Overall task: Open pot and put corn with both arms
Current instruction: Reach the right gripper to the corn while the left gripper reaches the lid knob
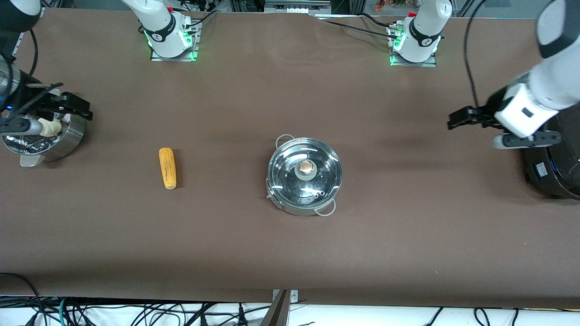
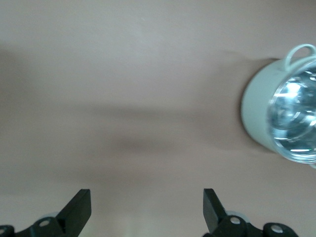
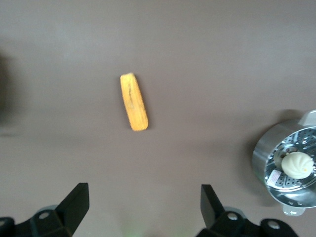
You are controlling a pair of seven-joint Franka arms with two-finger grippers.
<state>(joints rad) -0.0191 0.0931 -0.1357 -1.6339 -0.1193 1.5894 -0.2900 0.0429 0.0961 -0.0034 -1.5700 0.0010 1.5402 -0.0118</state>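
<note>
The shiny steel pot [image 1: 290, 206] stands mid-table with its glass lid [image 1: 290, 170] and round knob [image 1: 306, 167] on it. It also shows at the edge of the left wrist view [image 2: 256, 113]. The yellow-orange corn [image 1: 167, 168] lies flat on the table, toward the right arm's end from the pot; it also shows in the right wrist view [image 3: 134, 101]. My right gripper [image 1: 84, 108] is open and empty, up over the steamer bowl's edge, its fingers [image 3: 74, 202] wide apart. My left gripper [image 1: 453, 120] is open and empty, up beside the black cooker, its fingers [image 2: 79, 207] wide apart.
A steel perforated steamer bowl [image 1: 72, 136] with a pale bun [image 1: 50, 127] stands at the right arm's end; the right wrist view shows the bowl [image 3: 261, 153] and bun [image 3: 296, 164] too. A big black cooker [image 1: 555, 158] stands at the left arm's end.
</note>
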